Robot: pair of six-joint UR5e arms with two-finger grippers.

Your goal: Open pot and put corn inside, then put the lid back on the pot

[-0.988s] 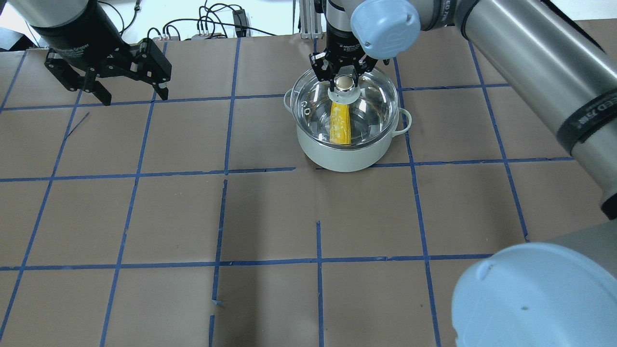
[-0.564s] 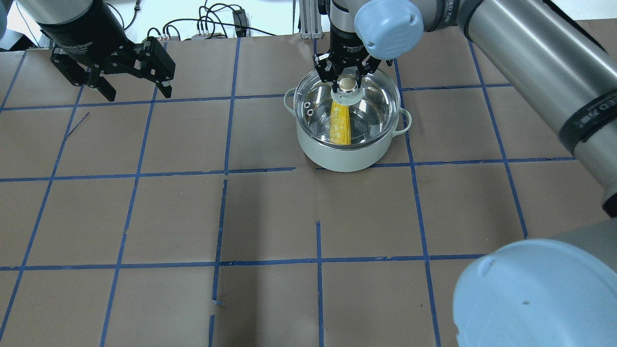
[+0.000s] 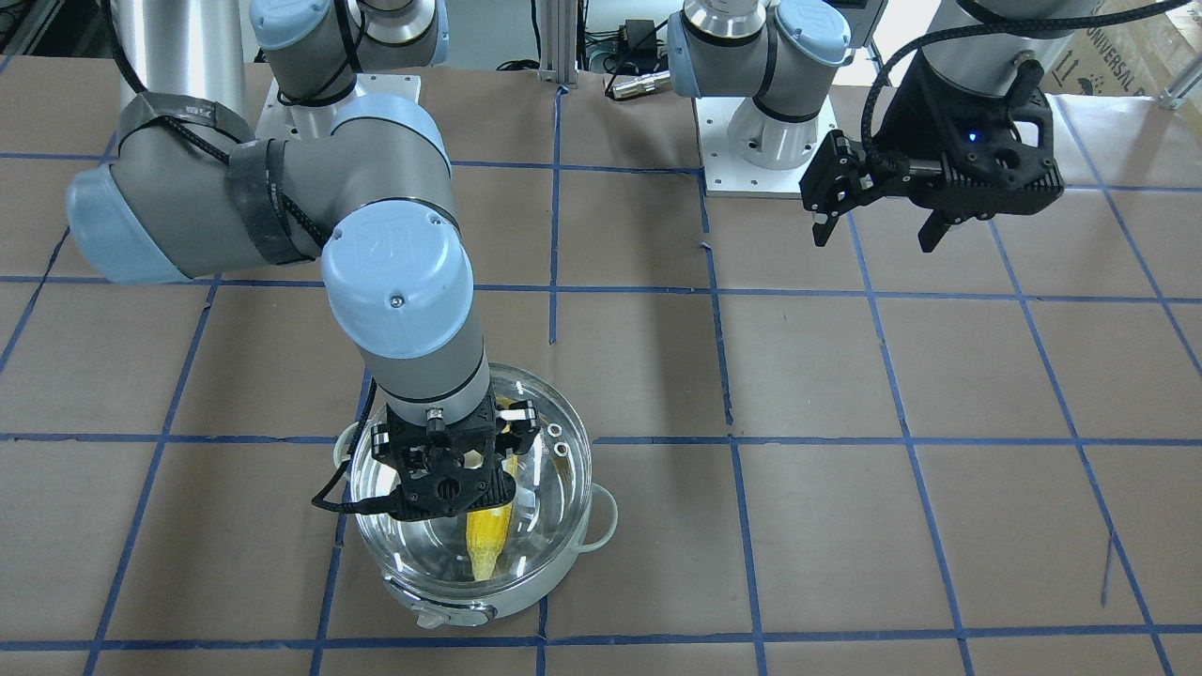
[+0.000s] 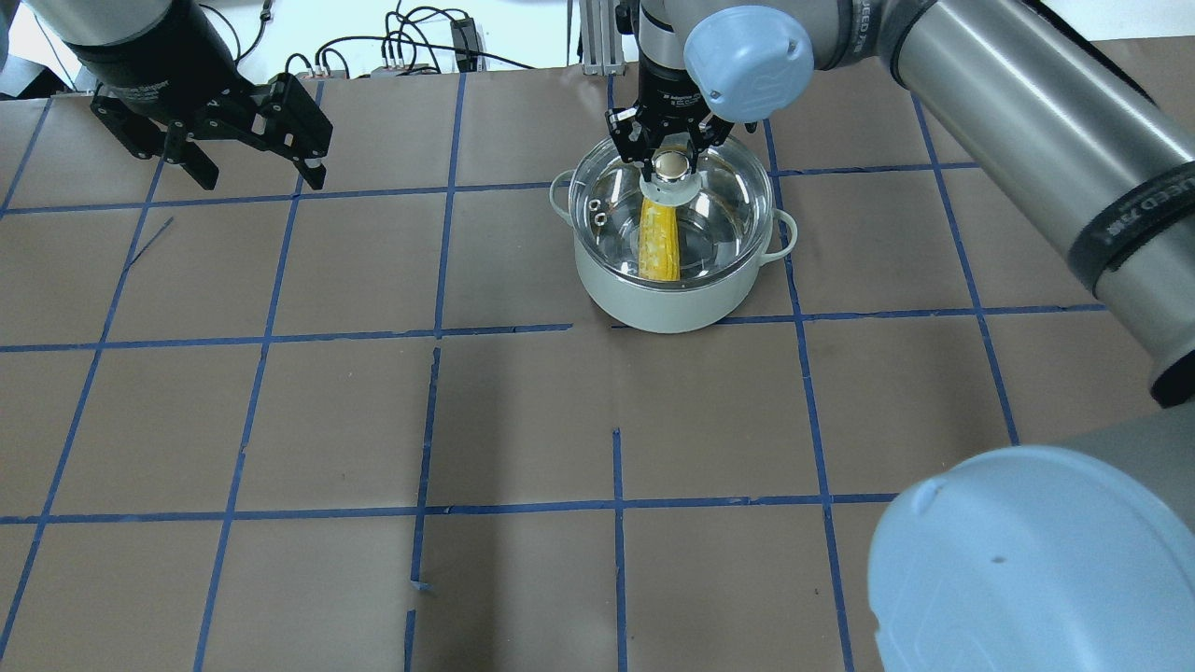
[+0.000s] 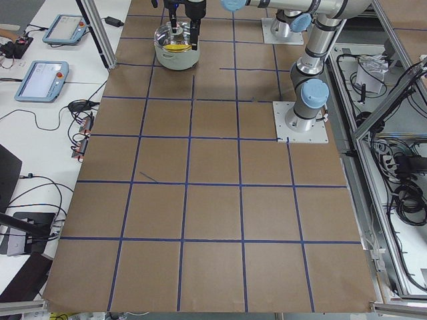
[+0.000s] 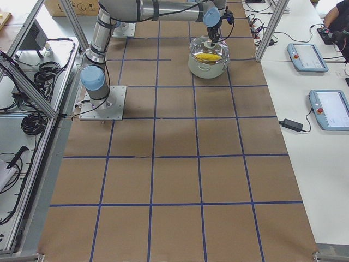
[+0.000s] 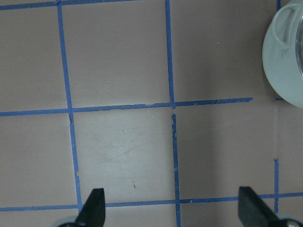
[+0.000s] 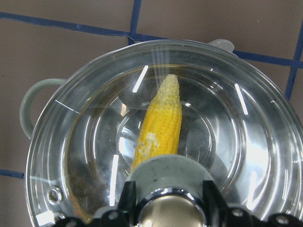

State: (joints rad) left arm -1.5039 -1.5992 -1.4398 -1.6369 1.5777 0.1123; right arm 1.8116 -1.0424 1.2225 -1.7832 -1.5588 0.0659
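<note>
Lid [image 4: 714,201] lower than a second ago, seemingly seated on pot [image 4: 653,303] over corn [image 4: 659,245]; right hand [image 4: 670,166] gripping it, left hand [image 4: 261,177] splayed; release remaining.

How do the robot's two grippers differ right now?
The right gripper is closed on the knob of the lid, which sits on the pot; the left gripper is wide open and holds nothing. The right one is at the pot; the left one hangs over bare table, well apart. Both are black and two-fingered.

Silver arms [image 4: 1027,121], pale-blue joint caps [image 4: 747,51], black straps [image 3: 252,202]
</note>
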